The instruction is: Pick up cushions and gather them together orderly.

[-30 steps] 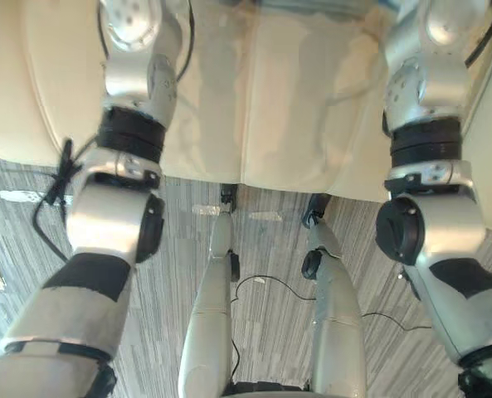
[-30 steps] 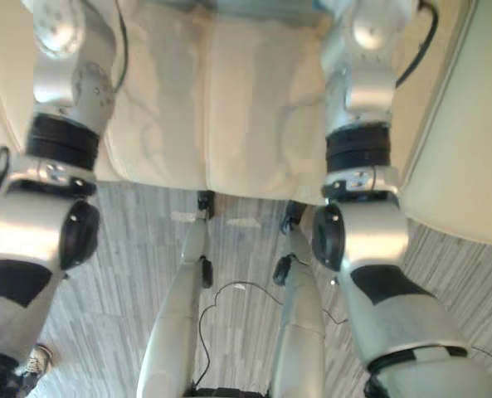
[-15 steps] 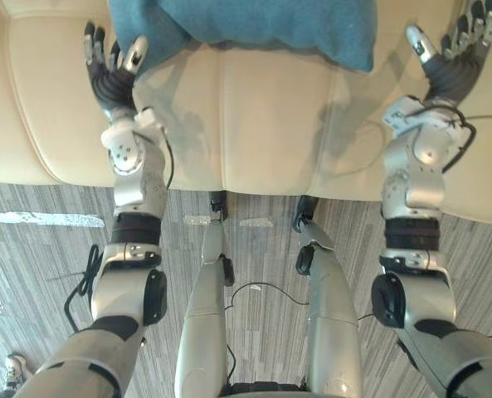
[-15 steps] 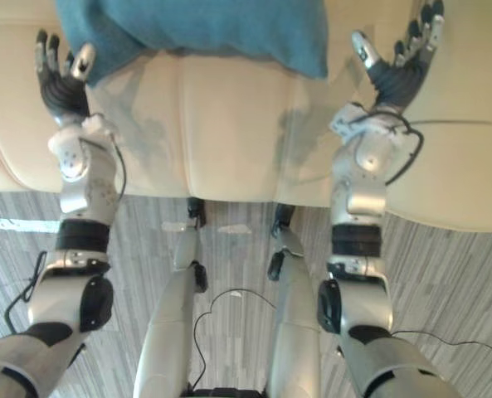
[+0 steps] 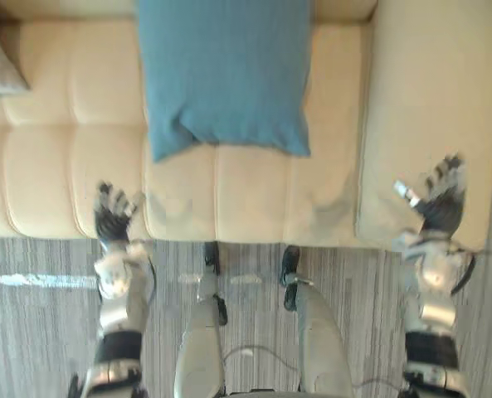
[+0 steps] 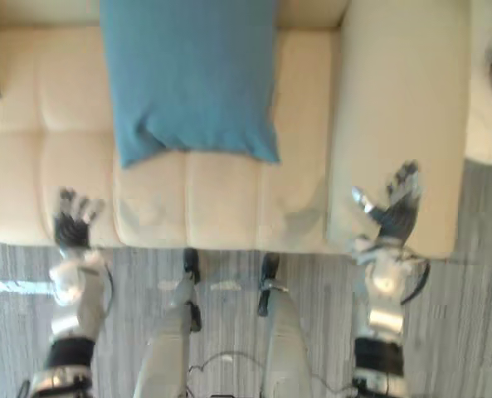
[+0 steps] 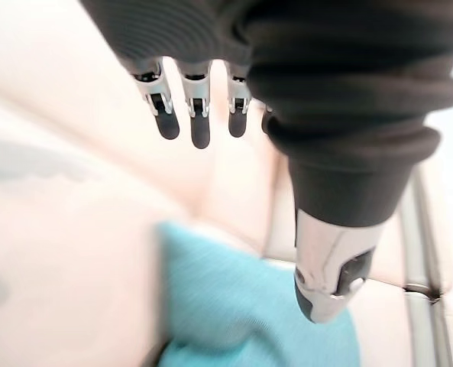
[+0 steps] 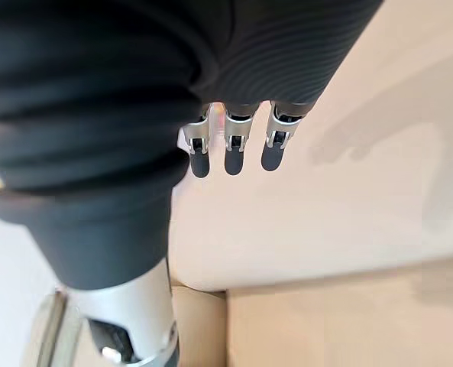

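Running off-frame above, the blue cushion (image 5: 221, 79) lies untouched; left hand (image 5: 111, 218), right hand (image 5: 436, 207) both released.

Living room, cream sofa (image 5: 71, 166), blue cushion (image 5: 225, 79), grey carpet (image 5: 38, 323)

Cushion (image 5: 221, 79) on the sofa (image 5: 63, 166), ahead of you.
Left hand (image 5: 111, 220) over its front edge, right hand (image 5: 436, 207) over the armrest (image 5: 420, 99).

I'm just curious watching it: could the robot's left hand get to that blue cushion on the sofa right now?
Probably yes. The left hand hovers open over the front edge of the sofa, holding nothing, and only bare seat lies between it and the blue cushion; it would need to reach further in.
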